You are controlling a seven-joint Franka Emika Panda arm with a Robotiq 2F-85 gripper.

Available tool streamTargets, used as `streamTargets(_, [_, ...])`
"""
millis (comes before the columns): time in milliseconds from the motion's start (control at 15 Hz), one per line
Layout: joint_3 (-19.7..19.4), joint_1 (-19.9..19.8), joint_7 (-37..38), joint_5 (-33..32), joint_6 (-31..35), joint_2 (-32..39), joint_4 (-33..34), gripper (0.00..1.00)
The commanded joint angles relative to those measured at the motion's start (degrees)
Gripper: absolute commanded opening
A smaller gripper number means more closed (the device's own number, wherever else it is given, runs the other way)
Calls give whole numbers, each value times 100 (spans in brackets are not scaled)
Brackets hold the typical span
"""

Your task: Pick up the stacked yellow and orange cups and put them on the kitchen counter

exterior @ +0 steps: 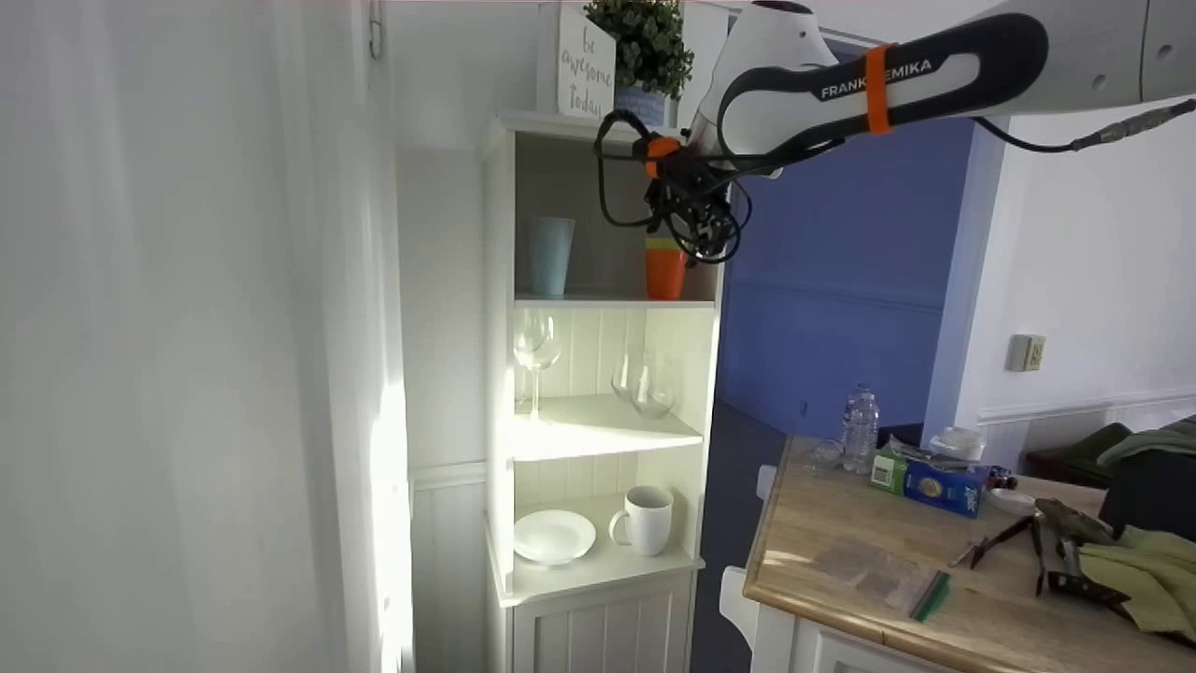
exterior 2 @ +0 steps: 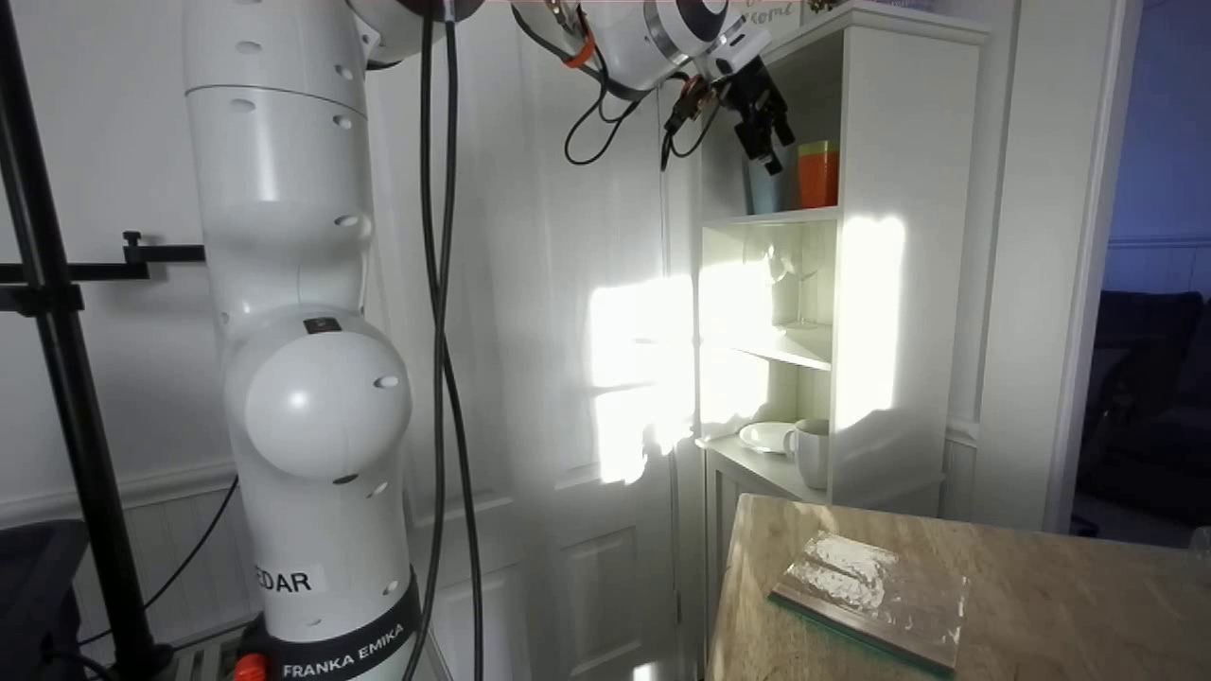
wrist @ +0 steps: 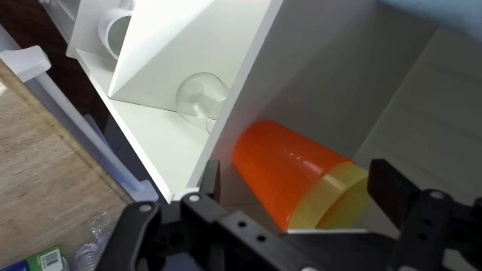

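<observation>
Desk: What surfaces can you make out remotely?

Operator: Below center in my wrist view, smooth, glossy plastic catches the light on the stacked yellow and orange cups [wrist: 284, 169]. Along the bottom edge, my gripper [wrist: 294, 175] looks matt, dotted with shiny metal screws [wrist: 194, 198].

Desk: And lower right in both exterior views?

Operator: Grained wood on the kitchen counter [exterior 2: 1088, 605]; clear, crinkled plastic in the bag [exterior 2: 885, 605].

Desk: Elsewhere?

Operator: I see a smooth, glossy finish on my arm [exterior 2: 326, 416], left in an exterior view, and a goblet [exterior: 537, 348] of clear, shiny glass near center in an exterior view.
</observation>
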Motion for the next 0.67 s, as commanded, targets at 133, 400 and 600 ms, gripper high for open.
streamTargets(133, [-136,66,420,-328,131,86,138,100])
streamTargets(400, [-209,43,643,-502,101,101,149,100])
streamTargets(600, [-266,22,660,-412,17,160,159,100])
